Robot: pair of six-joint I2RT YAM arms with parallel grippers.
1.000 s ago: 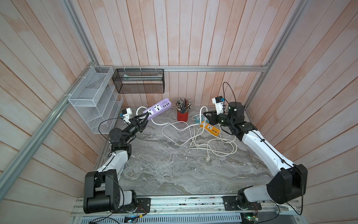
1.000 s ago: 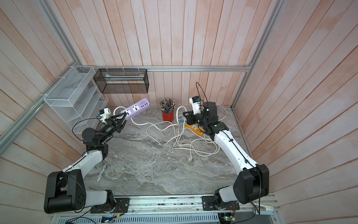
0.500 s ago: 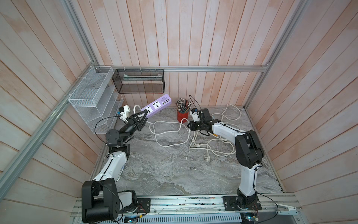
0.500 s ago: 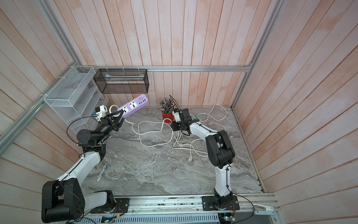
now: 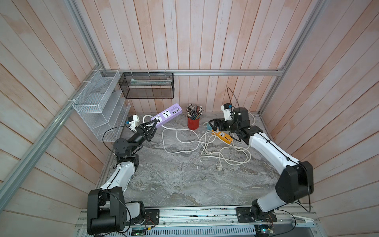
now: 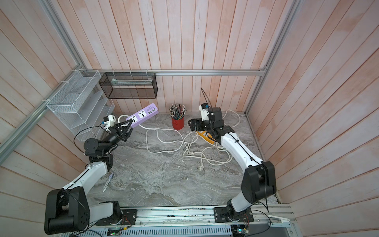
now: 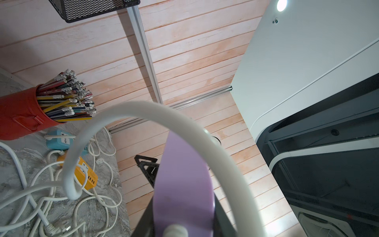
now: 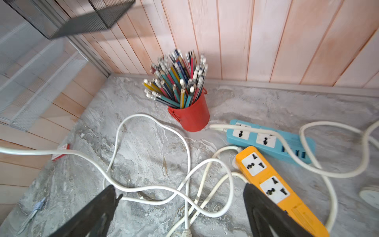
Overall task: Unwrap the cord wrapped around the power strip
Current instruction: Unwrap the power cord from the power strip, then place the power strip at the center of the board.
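You are looking at a grey marbled table [image 5: 184,184] that is carrying a red cup [image 5: 193,123] of pencils near its back edge, with a blue power strip [image 8: 270,141] lying flat just beside it and an orange power strip [image 5: 222,137] lying next to the blue one. White cords [image 5: 178,152] are sprawling in loose tangled loops across the middle, one crossing over the blue strip. A round white plug [image 5: 219,167] is resting at the tangle's near end, and a pen [image 6: 107,181] is lying near the left edge.

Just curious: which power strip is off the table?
The purple plastic power strip, held by the left gripper; the orange strip and the blue strip lie on the marble tabletop.
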